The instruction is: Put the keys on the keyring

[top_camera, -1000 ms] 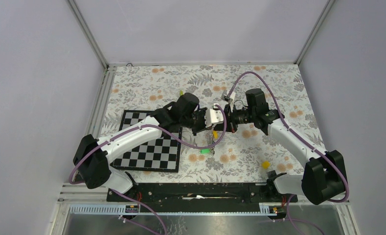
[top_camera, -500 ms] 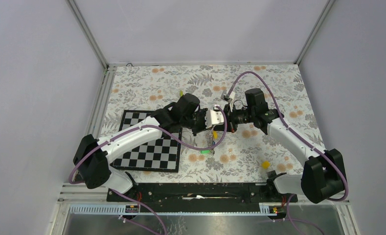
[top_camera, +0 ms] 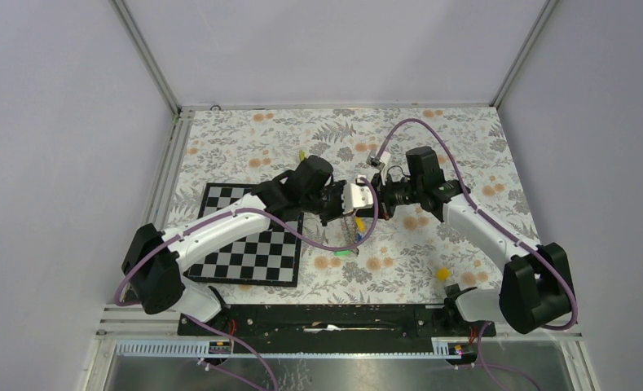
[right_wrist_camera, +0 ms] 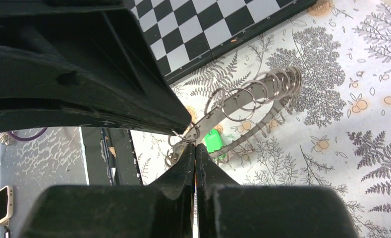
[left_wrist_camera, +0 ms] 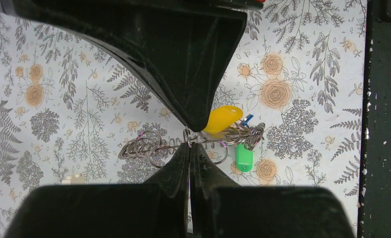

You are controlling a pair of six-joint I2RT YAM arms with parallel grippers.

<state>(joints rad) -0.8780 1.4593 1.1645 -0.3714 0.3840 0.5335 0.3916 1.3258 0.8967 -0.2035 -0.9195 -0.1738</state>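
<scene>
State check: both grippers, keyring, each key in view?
left gripper: shut on the keyring
right gripper: shut on the keyring
keyring: held between both grippers
yellow key: at the keyring, beside the left fingertips
green key: hanging below the keyring
loose yellow key: lying on the cloth, untouched

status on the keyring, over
left gripper: jaws shut on keyring. right gripper: jaws shut on it too. yellow key beside ring, green key near; threaded or not, can't tell. nothing seen in the way.
</scene>
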